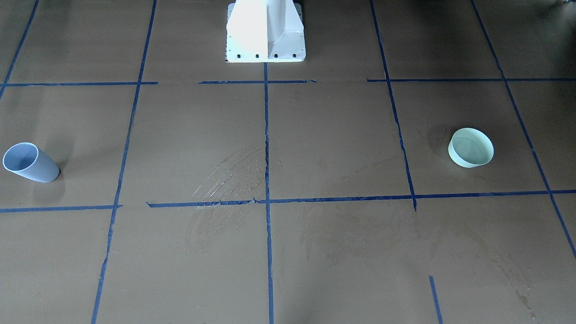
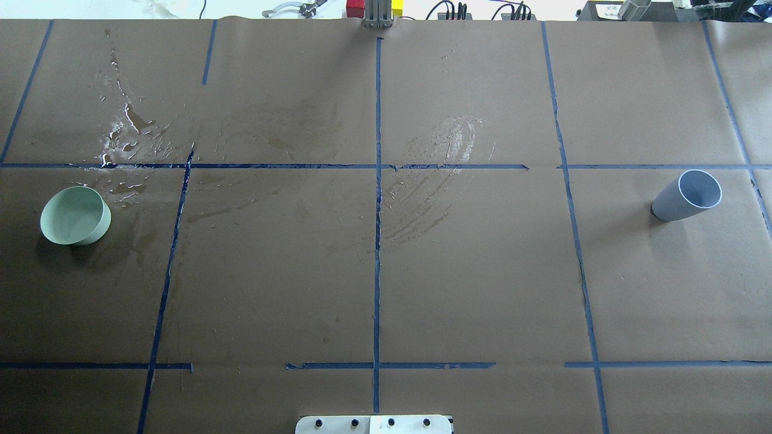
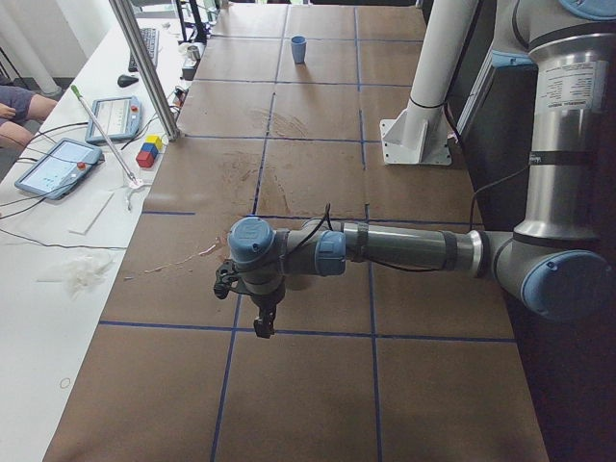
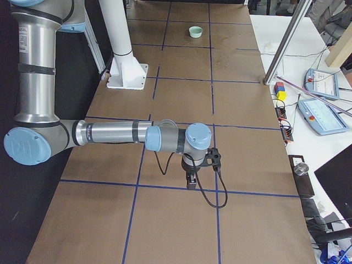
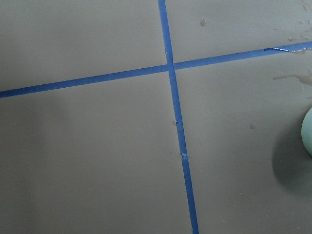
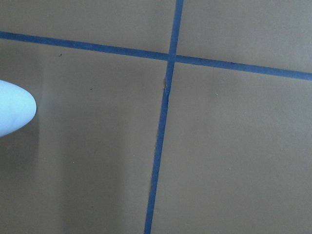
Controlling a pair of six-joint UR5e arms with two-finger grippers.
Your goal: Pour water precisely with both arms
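Water point(image 1: 471, 152) is apparently sitting in the green bowl point(image 1: 455, 157) near the tabletop's point(image 1: 333, 148) left end, with the blue cup point(image 1: 30, 162) standing near the right end. Both are looking light, thin-walled and probably slick when wet, so I'm thinking a gentle pinch on the wall. The left gripper point(image 3: 262, 330) and right gripper point(image 4: 191, 185) are each hanging over their own end, and I can't tell how wide the jaws are.

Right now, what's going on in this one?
Nothing is being handled yet. The green bowl stands on the robot's left and the grey-blue cup on its right, each alone. The left arm and right arm reach out over the brown paper, left pincer and right pincer pointing down, touching neither vessel. Wet smears mark the paper beyond the bowl.
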